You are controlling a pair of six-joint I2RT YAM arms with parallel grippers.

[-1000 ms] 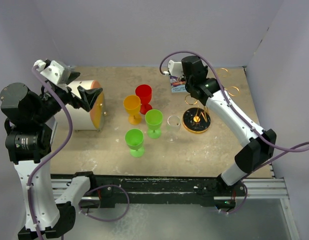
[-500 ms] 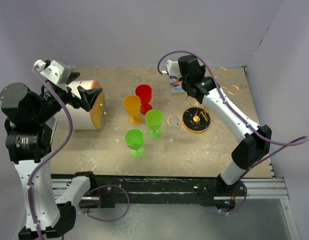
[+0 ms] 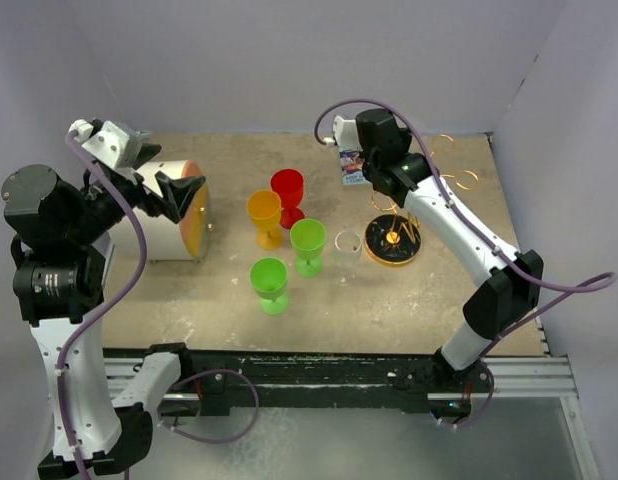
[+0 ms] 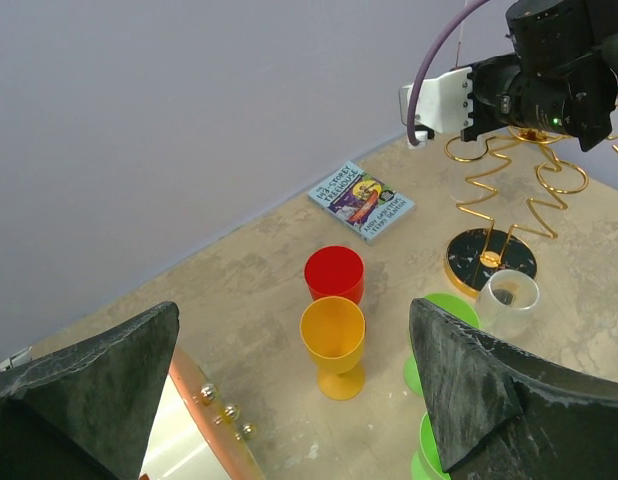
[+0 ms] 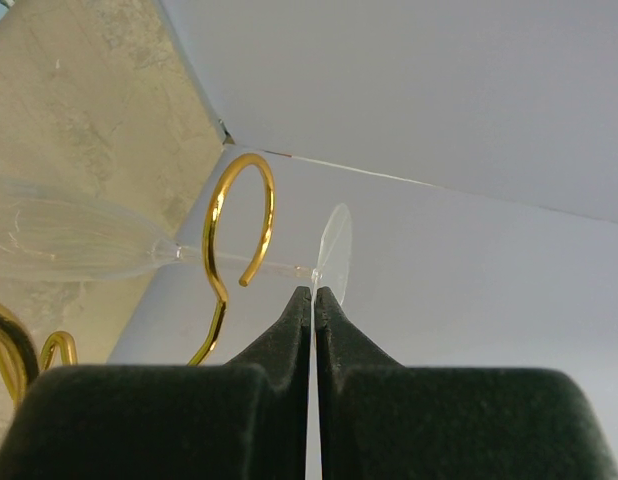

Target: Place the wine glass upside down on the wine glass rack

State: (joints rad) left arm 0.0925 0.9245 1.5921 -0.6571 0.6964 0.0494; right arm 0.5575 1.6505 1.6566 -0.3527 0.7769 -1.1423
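Observation:
In the right wrist view my right gripper [image 5: 314, 292] is shut on the thin round foot of a clear wine glass [image 5: 334, 250]. The glass lies sideways, and its stem passes through an open gold ring of the wine glass rack [image 5: 239, 215]. Its bowl reaches left. In the top view the right gripper [image 3: 394, 165] hovers over the rack's gold arms [image 3: 467, 180], above the round black base [image 3: 393, 243]. The held glass hardly shows there. My left gripper [image 3: 174, 190] is open and empty, far left. It also shows in the left wrist view [image 4: 289, 400], as does the rack [image 4: 509, 190].
Red [image 3: 287, 190], orange [image 3: 264, 212] and two green cups [image 3: 308, 240] [image 3: 270, 280] stand mid-table, with a clear cup [image 3: 346, 250] beside the rack base. A small book [image 3: 353, 168] lies at the back. A white cylinder with an orange rim [image 3: 179, 220] sits under the left gripper.
The right gripper shifted slightly left and back with the glass between one second and half a second ago, then held still. The left arm has not moved.

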